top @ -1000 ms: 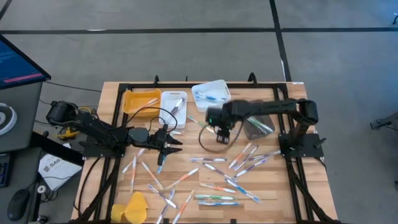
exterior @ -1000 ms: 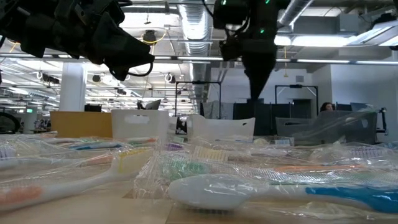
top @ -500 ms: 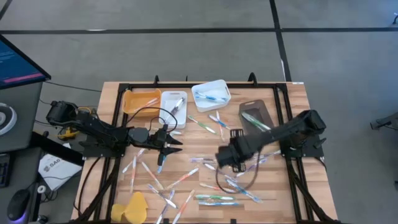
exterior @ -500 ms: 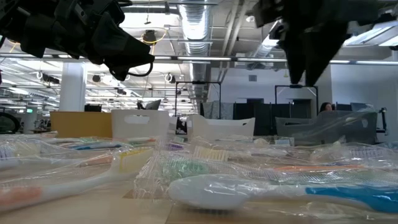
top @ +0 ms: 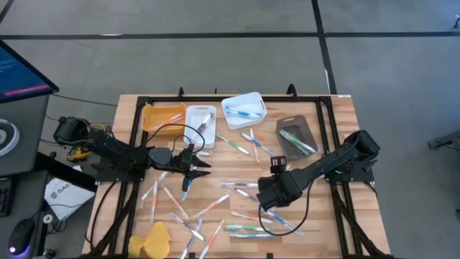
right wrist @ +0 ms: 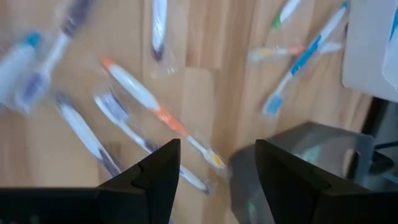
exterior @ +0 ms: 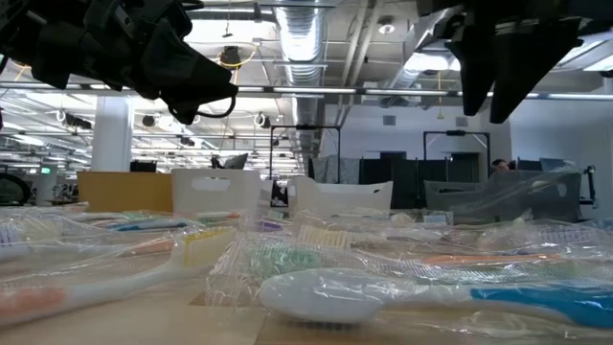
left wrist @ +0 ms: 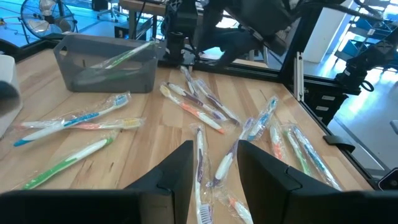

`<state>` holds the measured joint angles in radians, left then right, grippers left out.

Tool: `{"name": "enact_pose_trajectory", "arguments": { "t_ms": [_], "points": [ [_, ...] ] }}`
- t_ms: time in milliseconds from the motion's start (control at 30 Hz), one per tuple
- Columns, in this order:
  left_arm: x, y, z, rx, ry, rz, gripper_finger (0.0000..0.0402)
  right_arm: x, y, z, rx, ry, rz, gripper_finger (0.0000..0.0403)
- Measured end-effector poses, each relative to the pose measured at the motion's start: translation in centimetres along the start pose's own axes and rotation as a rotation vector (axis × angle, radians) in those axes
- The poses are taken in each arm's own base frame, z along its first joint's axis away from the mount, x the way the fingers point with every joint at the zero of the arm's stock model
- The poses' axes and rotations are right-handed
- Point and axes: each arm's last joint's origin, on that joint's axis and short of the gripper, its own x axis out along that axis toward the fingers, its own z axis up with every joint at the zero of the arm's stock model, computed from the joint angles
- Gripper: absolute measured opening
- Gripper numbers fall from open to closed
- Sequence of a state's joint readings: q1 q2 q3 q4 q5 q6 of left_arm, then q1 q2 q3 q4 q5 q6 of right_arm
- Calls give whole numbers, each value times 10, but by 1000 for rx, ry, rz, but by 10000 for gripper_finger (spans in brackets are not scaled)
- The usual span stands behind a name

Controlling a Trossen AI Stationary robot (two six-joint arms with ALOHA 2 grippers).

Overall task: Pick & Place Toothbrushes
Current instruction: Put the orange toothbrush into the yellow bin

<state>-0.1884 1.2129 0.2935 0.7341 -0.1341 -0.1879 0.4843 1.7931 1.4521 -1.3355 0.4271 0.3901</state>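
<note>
No text, label, brand or number can be read in any view, except a few letters on the white object left of the table in the high view

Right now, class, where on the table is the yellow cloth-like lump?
In the high view, the yellow lump lies at the table's near left corner, beside scattered toothbrushes, on the left arm's side.

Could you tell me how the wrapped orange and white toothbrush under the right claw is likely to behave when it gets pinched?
The orange and white toothbrush looks thin and rigid, so it should lift without drooping. Its clear wrapper seems glossy and loose, so it may slide or crinkle in the right claw. It lies flat on the table, so rolling seems unlikely.
</note>
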Motion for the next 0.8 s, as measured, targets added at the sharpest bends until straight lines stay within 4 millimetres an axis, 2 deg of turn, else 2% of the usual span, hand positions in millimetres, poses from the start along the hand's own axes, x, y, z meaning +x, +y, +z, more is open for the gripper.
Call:
{"name": "enact_pose_trajectory", "arguments": {
  "t_ms": [200,567,800],
  "points": [
    [0,0,0,0,0,0,117,1,3,5,-81,-45,26,201],
    [0,0,0,0,1,0,117,38,21,-3,-186,-43,138,201],
    [0,0,0,0,0,0,117,46,25,1,-224,-89,230,201]
  ]
}}
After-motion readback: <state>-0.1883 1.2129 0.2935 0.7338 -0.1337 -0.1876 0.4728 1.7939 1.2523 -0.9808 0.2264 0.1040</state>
